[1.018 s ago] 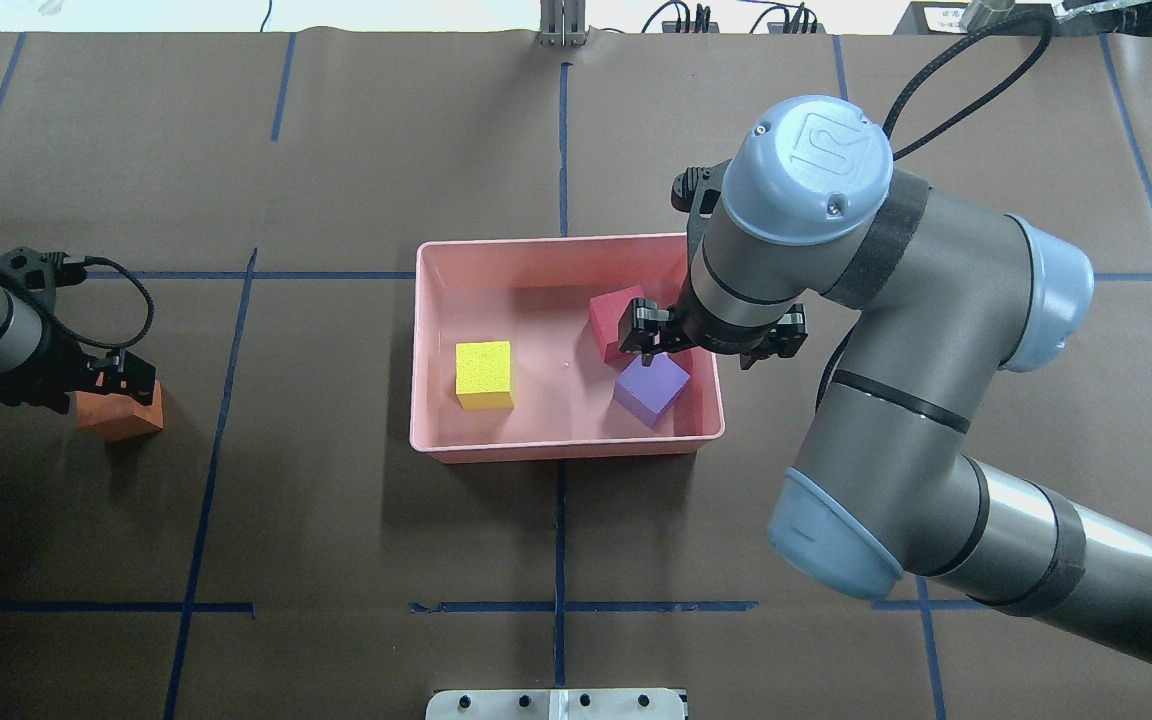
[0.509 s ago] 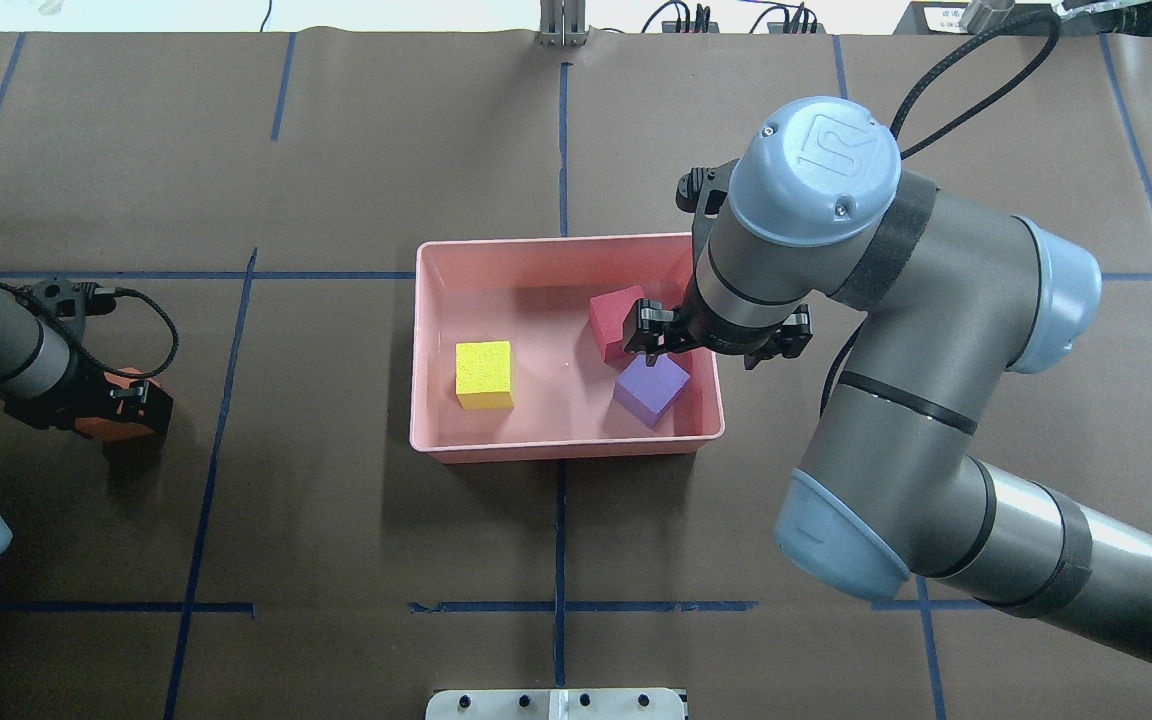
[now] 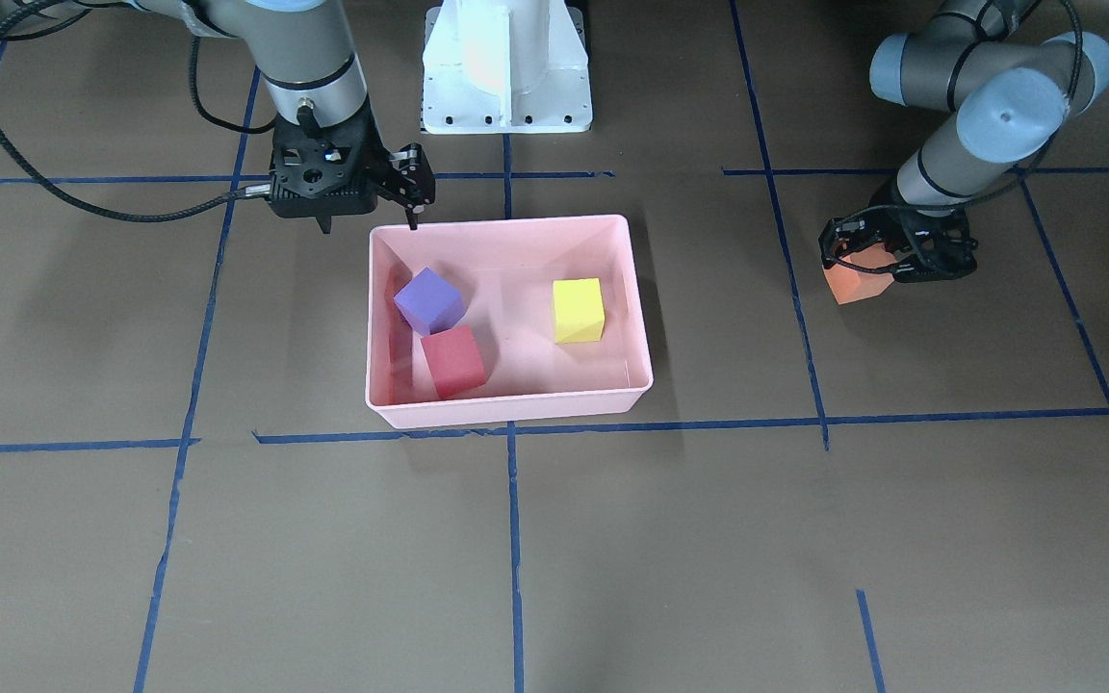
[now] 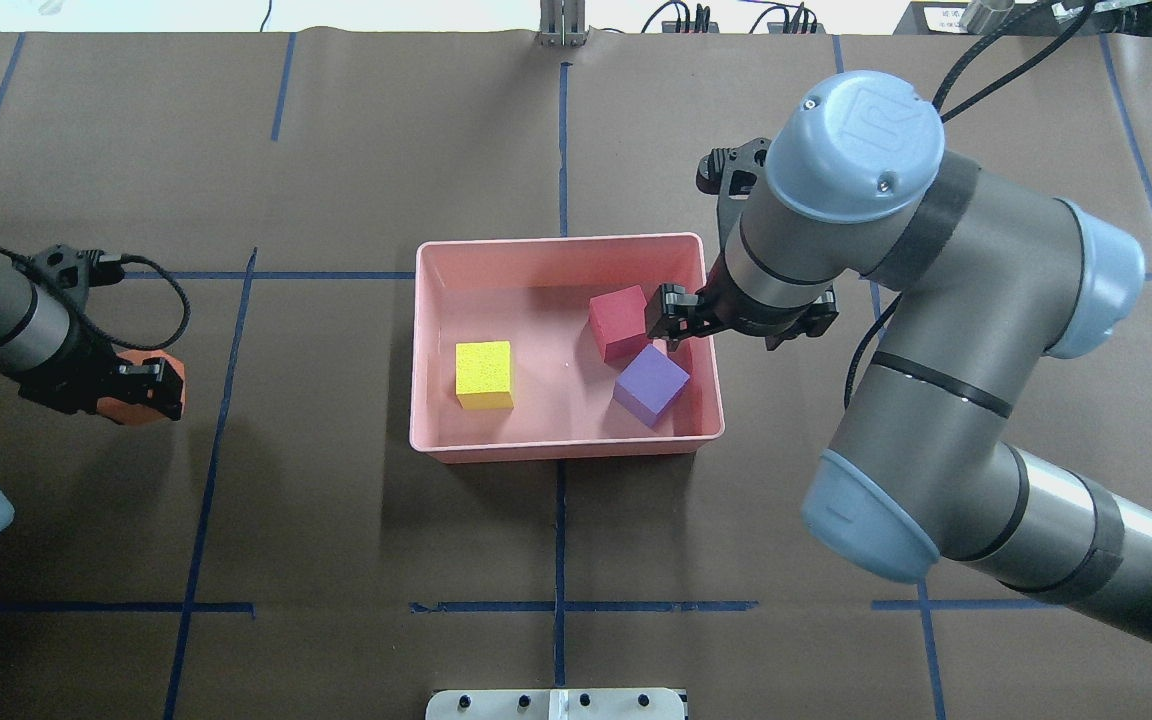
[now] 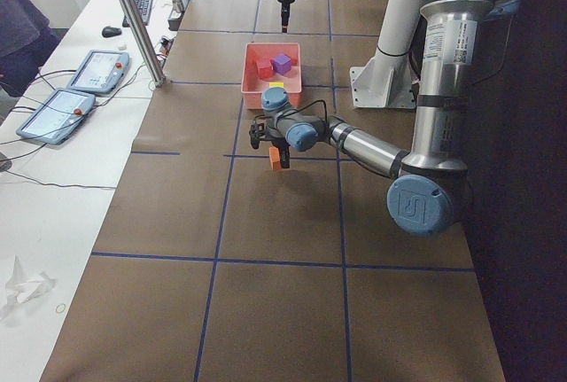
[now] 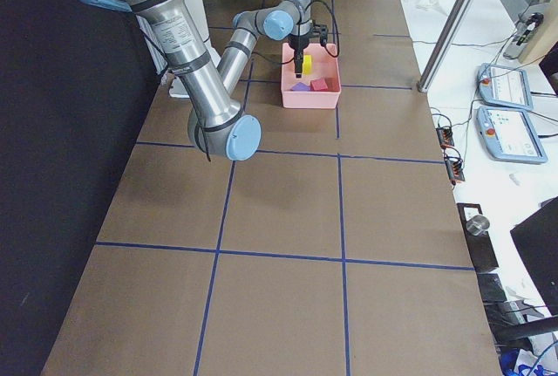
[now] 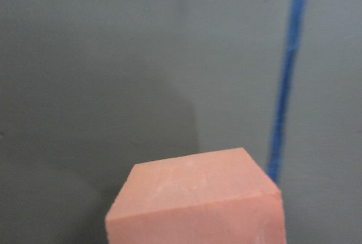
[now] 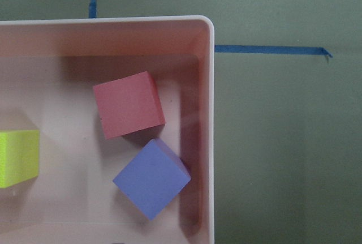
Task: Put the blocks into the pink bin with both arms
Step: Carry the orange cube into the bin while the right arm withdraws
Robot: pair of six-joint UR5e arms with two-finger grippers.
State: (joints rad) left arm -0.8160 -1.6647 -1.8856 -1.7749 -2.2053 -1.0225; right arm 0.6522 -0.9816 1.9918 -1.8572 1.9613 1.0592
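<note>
The orange block point(image 3: 851, 285), largely hidden in the overhead view, is clamped between the fingers of the left gripper point(image 3: 887, 258), well apart from the pink bin point(image 4: 556, 242) at its 9 o'clock. The bin's long axis runs 9 to 3 o'clock. The yellow-green block point(image 4: 484, 374), red-pink block point(image 4: 618, 320) and purple block point(image 4: 650, 385) lie inside it. The right gripper point(image 3: 369, 219) is held over the 3 o'clock rim, fingers apart and empty.

Pretty open run of bare worktop point(image 4: 316, 400) from the left jaws, which carry the orange block point(image 3: 853, 282), over to the pink bin point(image 4: 561, 241), and inside it there's free floor between the yellow block point(image 4: 484, 375) and the red block point(image 4: 618, 318) and purple block point(image 4: 650, 385) crowding the wall under the right jaws.
</note>
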